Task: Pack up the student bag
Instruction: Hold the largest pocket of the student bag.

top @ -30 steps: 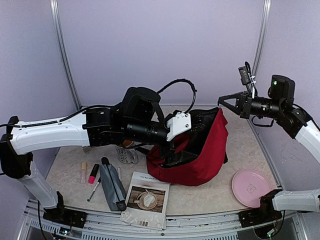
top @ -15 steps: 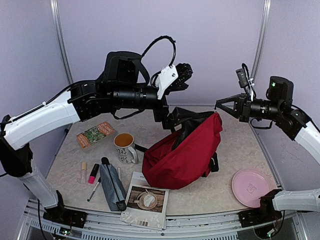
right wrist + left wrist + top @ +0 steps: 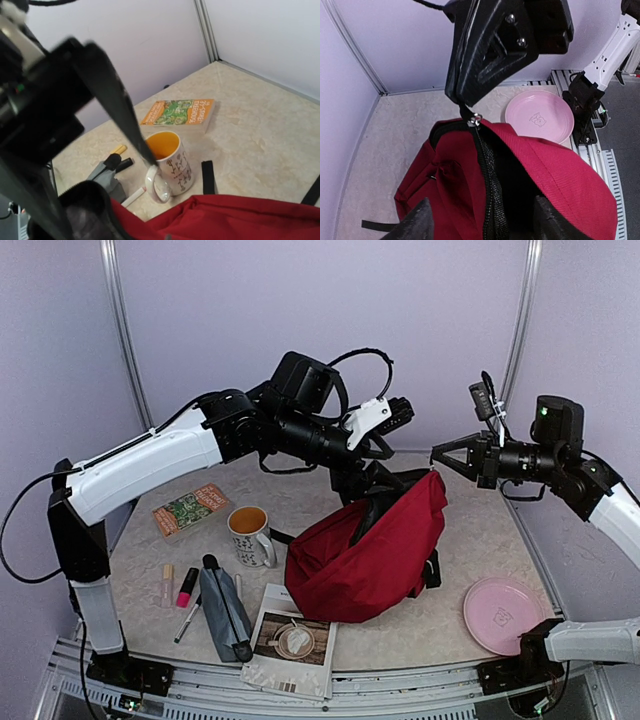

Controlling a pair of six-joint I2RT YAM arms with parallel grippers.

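Packing looks hardly begun: my right gripper [image 3: 437, 453] pinches the student bag [image 3: 370, 560] by its zip, left gripper [image 3: 404, 413] gapes empty, mug [image 3: 250, 533] and plate [image 3: 500, 613] outside.

You have the dark red fabric backpack [image 3: 370, 560] slumped at the middle of the table [image 3: 480, 530], its top corner pinched up by the right gripper [image 3: 437, 454]; the left gripper [image 3: 400, 415] hovers just above its opening.

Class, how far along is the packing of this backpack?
Done: the backpack is unzipped. In hand: the right gripper pinches its zip pull, holding it open; the left gripper hovers open above. Left: book, mug and booklet lie outside on the table.
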